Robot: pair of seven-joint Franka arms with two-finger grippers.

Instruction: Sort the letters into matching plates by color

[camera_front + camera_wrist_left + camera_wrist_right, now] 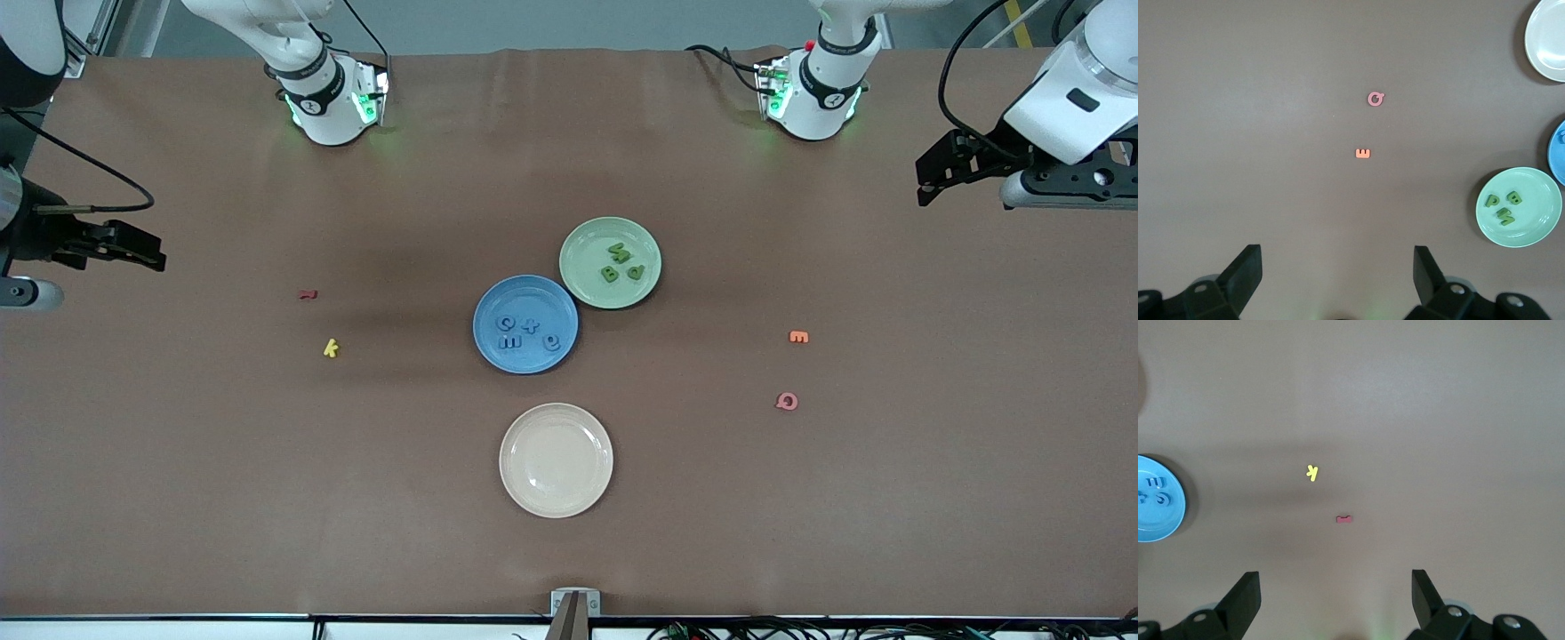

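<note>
The blue plate (524, 298) sits mid-table and holds several blue letters (530, 325). The pale green plate (587, 249) touches it, farther from the front camera, and holds green letters (610, 274). My left gripper (926, 182) is open and empty, up in the air over the left arm's end of the table. My right gripper (160, 252) is open and empty over the right arm's end. The left wrist view shows the left gripper (1338, 257) and the green plate (1538, 200) with its letters (1504, 215). The right wrist view shows the right gripper (1336, 581) and the blue plate (1171, 513).
A cream plate (556, 460) lies nearer the front camera than the blue plate. An orange letter (798, 337) and a pink letter (787, 401) lie toward the left arm's end. A yellow letter (331, 348) and a dark red letter (308, 294) lie toward the right arm's end.
</note>
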